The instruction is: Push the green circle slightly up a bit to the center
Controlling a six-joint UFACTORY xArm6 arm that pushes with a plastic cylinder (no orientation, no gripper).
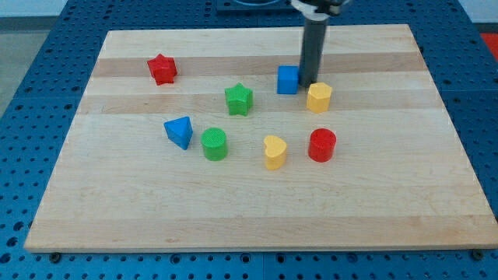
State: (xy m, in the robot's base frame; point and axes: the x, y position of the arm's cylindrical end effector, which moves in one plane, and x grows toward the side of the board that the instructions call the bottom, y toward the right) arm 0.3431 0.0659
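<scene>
The green circle (214, 145) stands on the wooden board (257, 218), left of the board's middle and a little below it. My tip (309, 82) is at the view's upper middle, far up and right of the green circle. It sits between the blue cube (288, 79) on its left and the yellow hexagon (319, 98) just below right, close to both.
A blue triangle (179, 131) lies just left of the green circle. A green star (239, 99) is above right of it. A yellow heart (275, 152) and a red cylinder (322, 145) lie to its right. A red star (162, 69) is at upper left.
</scene>
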